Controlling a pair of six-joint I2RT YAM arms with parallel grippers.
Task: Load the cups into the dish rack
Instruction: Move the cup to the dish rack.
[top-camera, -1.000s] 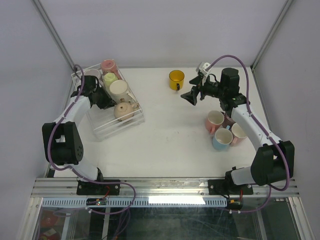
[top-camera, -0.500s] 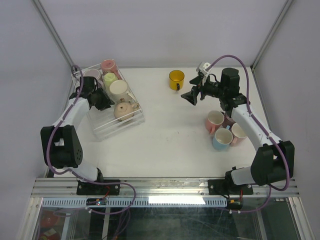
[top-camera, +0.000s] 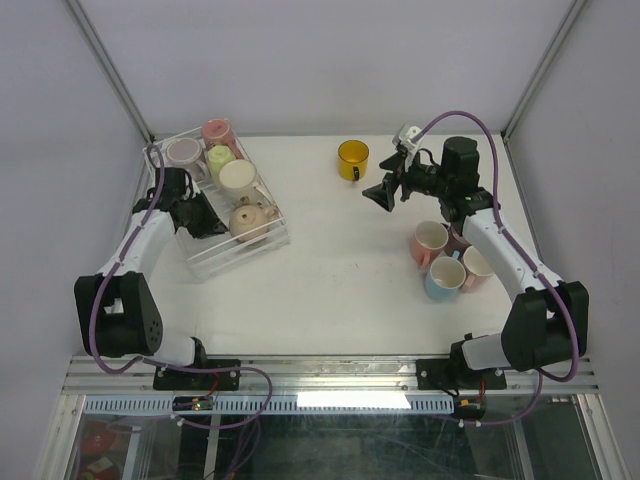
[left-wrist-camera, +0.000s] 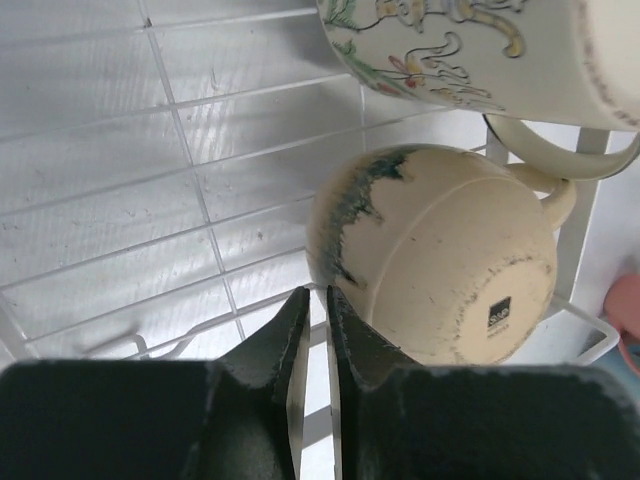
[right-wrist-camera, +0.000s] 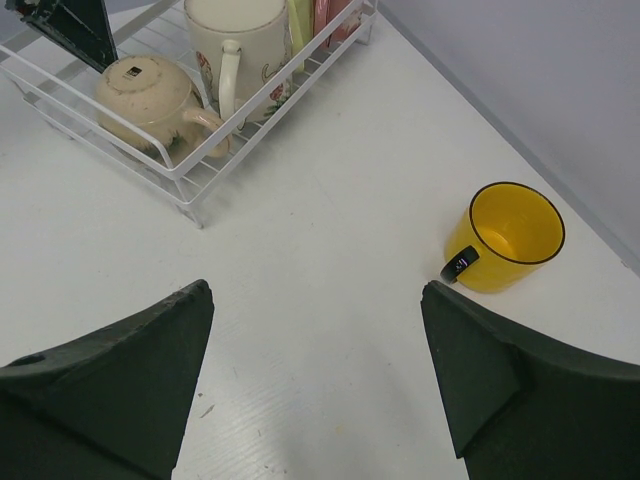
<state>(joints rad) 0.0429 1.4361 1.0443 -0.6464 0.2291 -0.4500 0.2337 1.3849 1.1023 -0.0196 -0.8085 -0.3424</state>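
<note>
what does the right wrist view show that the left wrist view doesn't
Only right wrist: the yellow cup upright on the table, and the right tool open and empty.
Only left wrist: that the left tool is shut and empty.
Both: the beige cup lying base up in the rack, with the floral cup beside it.

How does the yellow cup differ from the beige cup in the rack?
The yellow cup stands mouth-up on the table; the beige cup sits base-up inside the dish rack. The yellow cup is plain and glossy; the beige cup has a dark green streak. Both are small, similar-sized cups.
</note>
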